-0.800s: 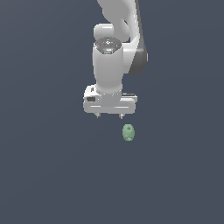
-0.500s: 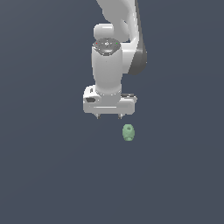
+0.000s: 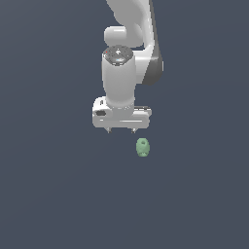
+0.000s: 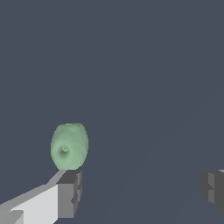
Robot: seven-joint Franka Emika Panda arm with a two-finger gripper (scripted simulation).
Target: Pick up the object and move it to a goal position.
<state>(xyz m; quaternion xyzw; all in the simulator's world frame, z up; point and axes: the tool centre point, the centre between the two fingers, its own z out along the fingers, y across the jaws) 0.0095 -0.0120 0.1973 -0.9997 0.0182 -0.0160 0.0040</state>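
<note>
One claw (image 3: 121, 130) — lower than before — near unmoved object (image 3: 142, 147).

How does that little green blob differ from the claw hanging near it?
The blob is pale green, rounded and lumpy; the claw is white, boxy, with dark fingertips. The blob is much narrower than the claw. The blob sits apart, toward the exterior view's right, ungrasped; the claw is open. Both look matte.

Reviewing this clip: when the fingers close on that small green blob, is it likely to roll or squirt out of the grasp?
The green blob looks rounded and egg-shaped, so it may well roll if nudged off-centre. Its surface appears matte and lumpy, which probably helps the pads grip. It lies off to one side of the open gripper, not between the fingers, so one finger touching first could push it away.
</note>
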